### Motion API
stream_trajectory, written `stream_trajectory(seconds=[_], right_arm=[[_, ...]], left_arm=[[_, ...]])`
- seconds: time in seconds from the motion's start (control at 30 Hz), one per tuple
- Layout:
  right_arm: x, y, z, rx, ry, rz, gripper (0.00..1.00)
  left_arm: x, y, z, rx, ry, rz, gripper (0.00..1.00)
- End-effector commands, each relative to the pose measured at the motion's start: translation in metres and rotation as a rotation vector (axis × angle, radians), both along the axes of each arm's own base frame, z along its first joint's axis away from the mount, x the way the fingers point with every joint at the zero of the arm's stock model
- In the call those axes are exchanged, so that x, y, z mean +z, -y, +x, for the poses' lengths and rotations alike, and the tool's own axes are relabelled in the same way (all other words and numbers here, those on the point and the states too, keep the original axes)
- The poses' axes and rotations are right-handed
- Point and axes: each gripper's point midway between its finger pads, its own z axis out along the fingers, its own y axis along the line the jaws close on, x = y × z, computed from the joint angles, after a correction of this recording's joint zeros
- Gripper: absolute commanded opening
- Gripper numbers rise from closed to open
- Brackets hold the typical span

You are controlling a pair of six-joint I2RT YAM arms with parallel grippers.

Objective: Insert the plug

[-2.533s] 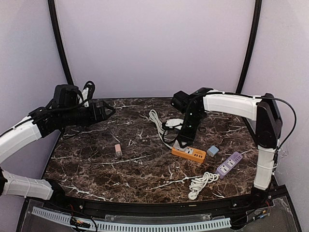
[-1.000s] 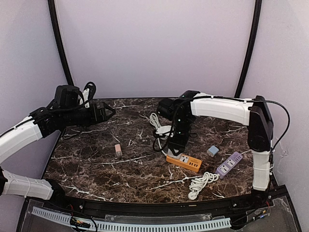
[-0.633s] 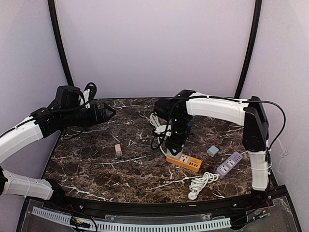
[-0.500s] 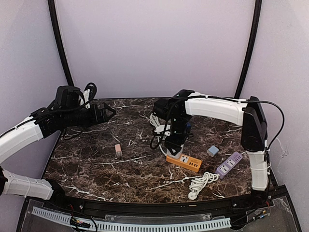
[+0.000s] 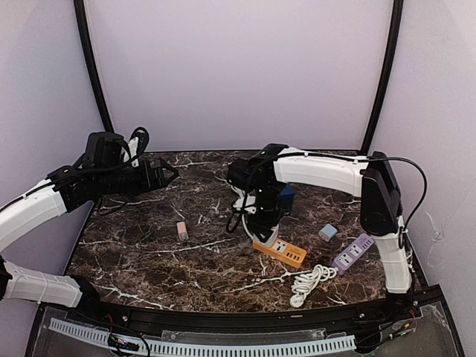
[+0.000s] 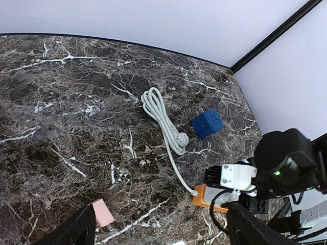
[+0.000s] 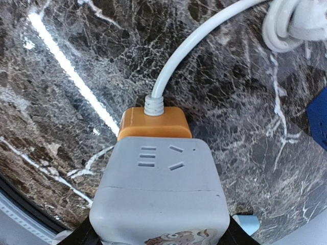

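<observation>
A grey cube plug (image 7: pixel 159 189) with socket slots on its top face fills the right wrist view. My right gripper (image 7: pixel 161 236) is shut on its sides, over the cord end of the orange power strip (image 7: pixel 153 122). From above, the right gripper (image 5: pixel 265 227) stands on the left end of the orange power strip (image 5: pixel 281 251); whether the plug's pins are in a socket is hidden. My left gripper (image 5: pixel 167 172) hangs open over the table's far left with nothing in it. Its dark fingertips (image 6: pixel 84 227) frame bare table and the pink adapter.
A pink adapter (image 5: pixel 182 230) lies left of centre. A dark blue cube (image 5: pixel 286 195) and the strip's white coiled cable (image 5: pixel 239 186) lie behind the right gripper. To its right are a light blue adapter (image 5: pixel 327 232), a purple power strip (image 5: pixel 353 253) and that strip's white cord (image 5: pixel 311 282).
My right arm has swung left and a little nearer with the grey plug. The orange strip has slid slightly left with it. The left arm has not moved.
</observation>
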Motion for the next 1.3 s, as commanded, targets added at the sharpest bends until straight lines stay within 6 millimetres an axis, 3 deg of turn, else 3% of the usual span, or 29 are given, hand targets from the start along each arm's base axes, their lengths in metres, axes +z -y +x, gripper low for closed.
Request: stream_trajectory(seconds=[0.0,0.53,0.83,1.27], right_arm=[[-0.040,-0.021,0.006,0.117,0.049,-0.002,0.00],[-0.048,-0.022,0.000,0.060,0.014,-0.012,0.00],[-0.042,-0.049,0.007,-0.035,0.002,0.076,0.00],[-0.033,-0.082,0.033,-0.067,0.094,0.151,0.00]], left_arm=[[-0.006,-0.005,-0.004,0.001,-0.011,0.021,0.90],[-0.001,-0.015,-0.015,0.003,0.004,0.040,0.90],[0.002,-0.021,-0.020,0.011,0.002,0.055,0.90],[0.002,-0.026,-0.027,0.029,-0.014,0.045,0.89]])
